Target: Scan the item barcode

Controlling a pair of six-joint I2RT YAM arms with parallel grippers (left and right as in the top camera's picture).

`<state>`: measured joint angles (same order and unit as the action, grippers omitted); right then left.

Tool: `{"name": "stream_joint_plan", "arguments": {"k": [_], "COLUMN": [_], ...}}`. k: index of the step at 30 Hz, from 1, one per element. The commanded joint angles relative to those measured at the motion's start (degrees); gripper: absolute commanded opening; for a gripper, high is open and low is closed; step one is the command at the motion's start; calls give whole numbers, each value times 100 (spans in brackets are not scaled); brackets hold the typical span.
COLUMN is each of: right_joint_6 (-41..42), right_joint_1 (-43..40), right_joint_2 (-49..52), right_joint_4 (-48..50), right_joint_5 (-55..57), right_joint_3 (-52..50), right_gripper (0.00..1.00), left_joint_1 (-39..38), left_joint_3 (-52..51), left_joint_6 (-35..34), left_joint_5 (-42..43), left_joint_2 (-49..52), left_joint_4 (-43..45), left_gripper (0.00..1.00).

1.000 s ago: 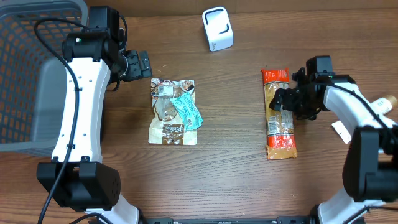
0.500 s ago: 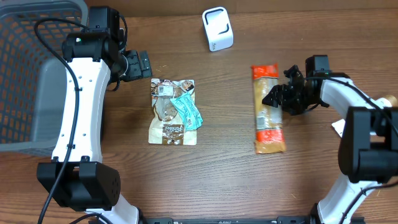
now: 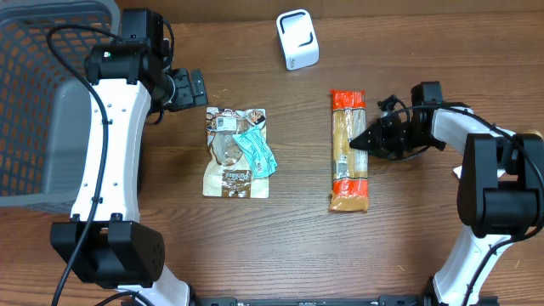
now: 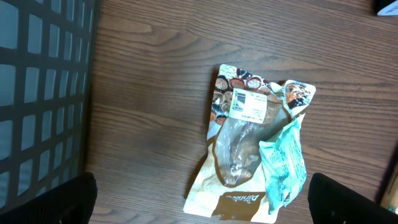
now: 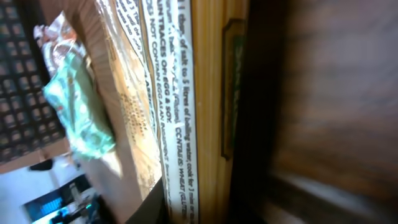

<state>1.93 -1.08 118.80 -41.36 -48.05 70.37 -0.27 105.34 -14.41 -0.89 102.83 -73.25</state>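
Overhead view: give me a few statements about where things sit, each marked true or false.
The spaghetti pack lies right of the snack pouch. True.
The white scanner rests on the snack pouch. False: it stands apart, near the far edge of the table.
The left claw is open, holding nothing. True.
The right claw is over the snack pouch. False: it is at the spaghetti pack's right edge.
A teal packet lies on the snack pouch. True.
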Motion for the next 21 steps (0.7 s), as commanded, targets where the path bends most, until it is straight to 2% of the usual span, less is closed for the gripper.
{"name": "stream_joint_plan", "arguments": {"k": [1,8,17,21], "right_joint_6": [-483,-1154,-1139,-706], "right_joint_1": [-101,-354,-479,-472], "right_joint_2": [-92,-1209,-2503,-2756], "right_joint_4": [-544,-1617,-1912,-1932], "right_joint_5": [-874,-1405,-1528,-1427], "right_joint_3": [273,748,772,887], "right_gripper": [4,4,4,4], "left_joint_1": [-13,-13,-13,-13], "left_joint_3": [-31,-31,-31,-31], "left_joint_6": [114,114,114,114], "left_joint_5": [33,31,33,31], "left_joint_2": [24,24,24,24], "left_joint_4": [4,4,4,4], "left_gripper": [100,100,100,100]}}
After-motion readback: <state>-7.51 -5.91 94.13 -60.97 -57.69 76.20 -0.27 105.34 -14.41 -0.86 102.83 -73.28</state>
